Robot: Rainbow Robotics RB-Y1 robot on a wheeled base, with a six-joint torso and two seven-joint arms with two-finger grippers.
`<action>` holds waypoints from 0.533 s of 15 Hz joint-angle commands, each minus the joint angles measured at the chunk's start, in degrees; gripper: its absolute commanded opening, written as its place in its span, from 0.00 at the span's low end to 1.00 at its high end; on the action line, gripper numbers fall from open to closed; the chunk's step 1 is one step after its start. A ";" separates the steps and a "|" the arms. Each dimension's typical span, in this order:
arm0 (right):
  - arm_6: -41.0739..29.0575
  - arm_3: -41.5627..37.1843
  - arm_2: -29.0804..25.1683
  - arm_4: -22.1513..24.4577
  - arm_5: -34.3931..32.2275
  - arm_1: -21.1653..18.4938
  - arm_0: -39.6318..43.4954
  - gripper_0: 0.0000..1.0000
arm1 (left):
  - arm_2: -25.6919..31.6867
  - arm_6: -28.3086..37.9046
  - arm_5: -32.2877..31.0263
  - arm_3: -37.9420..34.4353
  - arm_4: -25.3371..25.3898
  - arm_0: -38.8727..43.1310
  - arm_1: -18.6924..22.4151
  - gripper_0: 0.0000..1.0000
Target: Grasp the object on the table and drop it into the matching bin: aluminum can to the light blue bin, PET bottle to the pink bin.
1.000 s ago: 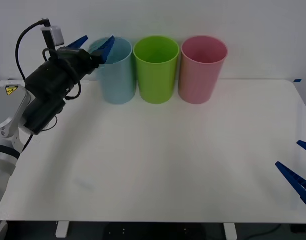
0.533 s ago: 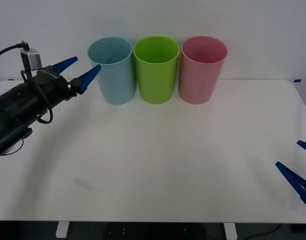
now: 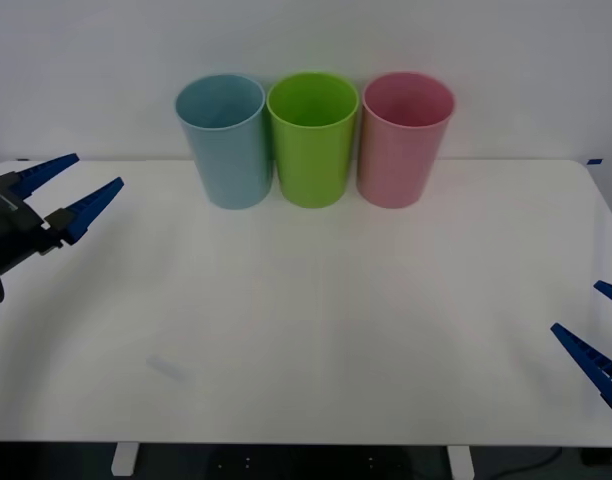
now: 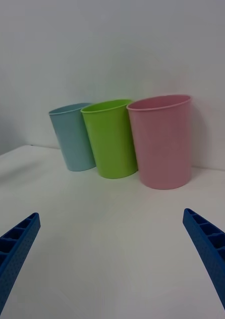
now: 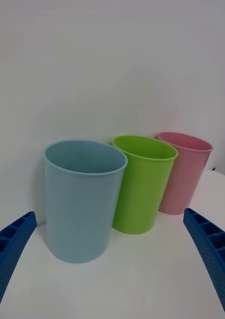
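The light blue bin [image 3: 226, 150] stands at the back of the white table [image 3: 316, 300], with the pink bin [image 3: 401, 150] two places to its right. The aluminum can and the PET bottle are out of view. My left gripper [image 3: 98, 170] hangs open and empty over the table's left edge, well to the left of the light blue bin [image 5: 82, 209] and pointing at it. My right gripper [image 3: 576, 306] is open and empty at the table's front right. From its wrist view the pink bin [image 4: 162, 144] is the nearest.
A lime green bin [image 3: 313, 150] stands between the light blue and pink bins, all three close together in a row against the white wall. The tabletop in front of the bins is bare.
My left arm has drawn back from the light blue bin's rim, moving left and lower to the table's left edge, its gripper open throughout. The right arm has not moved.
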 commanded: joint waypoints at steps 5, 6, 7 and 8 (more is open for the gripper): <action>0.00 0.00 0.00 0.00 0.00 0.00 0.00 1.00 | 7.54 -1.32 -5.71 -6.00 -0.04 10.40 0.29 1.00; 0.00 0.00 0.00 0.00 0.00 0.00 0.00 1.00 | 8.42 -1.85 -6.67 -6.17 -0.13 11.37 0.29 1.00; 0.00 0.00 0.00 0.00 0.00 0.00 0.00 1.00 | 9.04 -2.20 -7.38 -6.26 -0.83 11.98 0.29 1.00; 0.00 0.00 0.00 0.00 0.00 0.00 0.00 1.00 | 10.01 -2.64 -8.61 -6.17 -1.80 12.60 0.29 1.00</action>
